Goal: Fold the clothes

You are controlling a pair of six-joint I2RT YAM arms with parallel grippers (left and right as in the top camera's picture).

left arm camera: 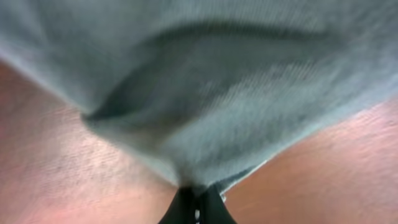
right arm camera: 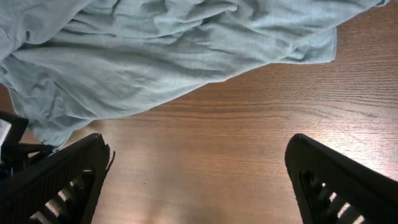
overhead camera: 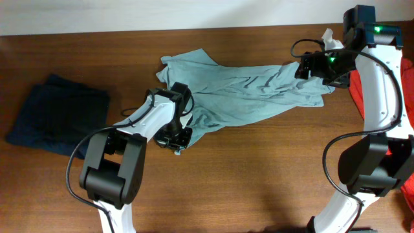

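Observation:
The clothes (overhead camera: 249,87) are one pale blue-green garment lying wrinkled across the middle of the wooden table (overhead camera: 259,168). My left gripper (overhead camera: 178,142) sits at its near left edge. In the left wrist view the cloth (left arm camera: 205,87) fills most of the frame, and the gripper (left arm camera: 196,206) is shut on its hem, black fingers pressed together. My right gripper (overhead camera: 309,67) hovers over the garment's right end. In the right wrist view it (right arm camera: 199,180) is open, with bare wood between its fingers (right arm camera: 62,180), and the cloth (right arm camera: 155,56) lies just beyond them.
A pile of dark navy clothes (overhead camera: 58,113) lies at the left of the table. A bright red garment (overhead camera: 407,71) shows at the right edge behind the right arm. The white (overhead camera: 332,37) piece at the far right near the table's back edge is part of my right gripper.

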